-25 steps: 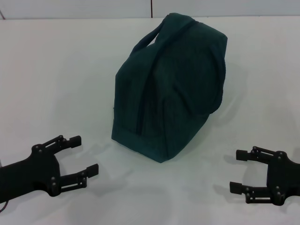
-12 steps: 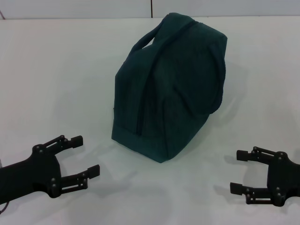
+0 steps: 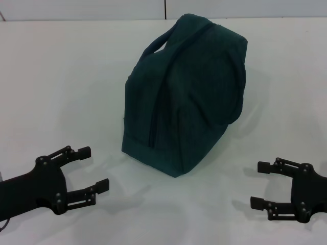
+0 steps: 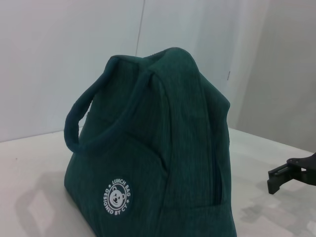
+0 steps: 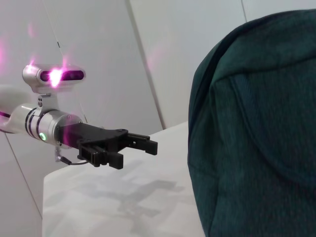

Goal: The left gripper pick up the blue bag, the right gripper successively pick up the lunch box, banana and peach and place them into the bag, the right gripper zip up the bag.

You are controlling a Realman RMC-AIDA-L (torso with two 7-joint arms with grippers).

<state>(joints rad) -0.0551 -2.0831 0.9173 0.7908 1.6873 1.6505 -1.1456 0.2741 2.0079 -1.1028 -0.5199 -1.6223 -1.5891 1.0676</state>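
Note:
The blue bag (image 3: 186, 94) stands closed on the white table (image 3: 61, 81), its handles folded over the top. In the left wrist view the bag (image 4: 163, 148) shows a loop handle and a round white logo (image 4: 117, 197). My left gripper (image 3: 95, 167) hovers low at the front left, open and empty, a hand's width from the bag's near corner. My right gripper (image 3: 257, 184) sits open and empty at the front right, farther from the bag. The lunch box, banana and peach are out of view.
The right wrist view shows the bag (image 5: 256, 133) close by and, beyond it, the left gripper (image 5: 139, 154) above the table edge. The right gripper (image 4: 279, 173) shows at the edge of the left wrist view. A pale wall (image 3: 82, 9) runs behind the table.

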